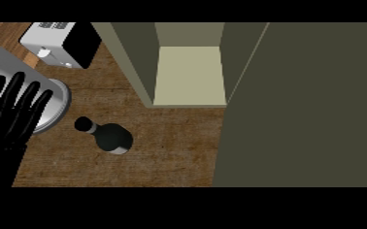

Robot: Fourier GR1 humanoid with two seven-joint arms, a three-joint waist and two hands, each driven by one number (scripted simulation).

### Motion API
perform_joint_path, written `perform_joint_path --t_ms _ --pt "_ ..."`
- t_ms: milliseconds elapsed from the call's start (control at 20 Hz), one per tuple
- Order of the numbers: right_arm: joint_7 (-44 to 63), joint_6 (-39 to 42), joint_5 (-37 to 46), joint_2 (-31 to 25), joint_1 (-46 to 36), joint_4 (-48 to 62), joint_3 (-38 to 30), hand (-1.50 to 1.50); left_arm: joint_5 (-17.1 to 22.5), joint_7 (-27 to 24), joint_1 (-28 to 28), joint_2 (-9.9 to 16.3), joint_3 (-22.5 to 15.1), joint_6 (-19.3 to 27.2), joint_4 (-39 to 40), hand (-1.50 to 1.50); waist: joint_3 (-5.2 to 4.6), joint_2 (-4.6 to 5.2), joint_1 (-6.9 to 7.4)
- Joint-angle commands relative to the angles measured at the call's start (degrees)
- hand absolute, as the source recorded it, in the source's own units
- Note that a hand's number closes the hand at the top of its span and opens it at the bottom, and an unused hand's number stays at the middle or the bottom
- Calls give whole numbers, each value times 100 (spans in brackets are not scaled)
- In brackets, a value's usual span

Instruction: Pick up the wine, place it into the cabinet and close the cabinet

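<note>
Left hand (20,107) at left edge, fingers straight & spread, holding nothing. Wine (109,136) stands upright just right of fingertips. Right hand unseen; left is nearer.

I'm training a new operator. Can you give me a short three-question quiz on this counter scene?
1. True or false: the wine already stands inside the cabinet.
2. Which hand shows at the view's left edge: A) left, B) right?
3. Fill in: the cabinet's door is ____.

Key:
1. False; it stands on the counter, in front of the cabinet.
2. A; the left hand, fingers straight, holding nothing.
3. Open.
</note>
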Motion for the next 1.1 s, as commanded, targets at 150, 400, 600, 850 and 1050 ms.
perform_joint_path --t_ms 150,400,600,850,1050 --pt "717 -216 -376 -75 -239 -733 -232 -150 -41 -462 159 29 226 -402 552 -150 -2 0 13" --pt "425 -121 -382 57 72 -860 -178 -150 -323 -923 37 -37 174 -611 1501 -150 1 8 -21" --pt "625 -74 -627 -25 -169 -792 -212 -150 -857 -1604 341 -341 -120 -709 1936 -150 0 3 -20" --pt "895 -116 -843 -309 -814 -428 -714 -150 -972 -1982 269 -280 42 -855 2555 -150 -1 3 -8" --pt "636 -141 -531 -125 -670 -343 -365 -150 -1091 -2631 322 -298 119 -1102 3139 -150 -1 9 11"
